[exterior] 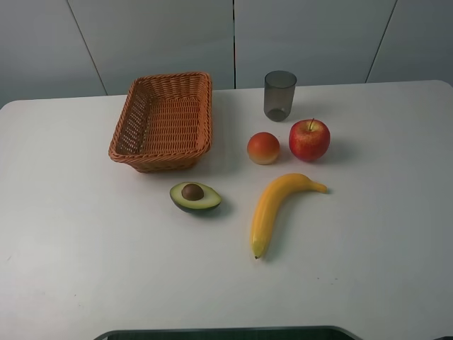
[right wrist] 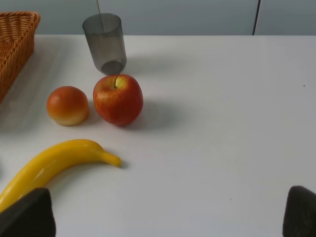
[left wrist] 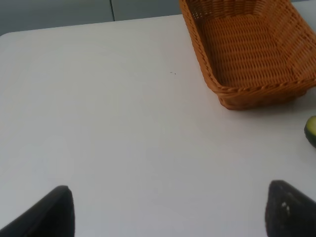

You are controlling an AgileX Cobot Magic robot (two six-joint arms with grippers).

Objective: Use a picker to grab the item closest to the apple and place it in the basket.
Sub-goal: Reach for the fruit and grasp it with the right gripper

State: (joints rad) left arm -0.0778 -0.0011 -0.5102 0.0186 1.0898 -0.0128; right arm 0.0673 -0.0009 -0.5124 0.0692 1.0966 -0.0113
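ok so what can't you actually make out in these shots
- Exterior high view: neither arm nor claw is in frame.
- Left wrist view: the avocado is a sliver cut by the frame edge; the basket loses its far end the same way.
- Right wrist view: the banana runs off behind a fingertip of the right claw; only a basket corner shows.
- Of the left claw, just two dark fingertips show, set wide apart.

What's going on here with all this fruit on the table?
Nothing is being handled yet. The left fingers are spread open over bare table near the wicker basket. The right fingers, open too, sit short of the banana. The apple, the small orange-red fruit beside it, the grey cup and the avocado half lie untouched, and the basket is empty.
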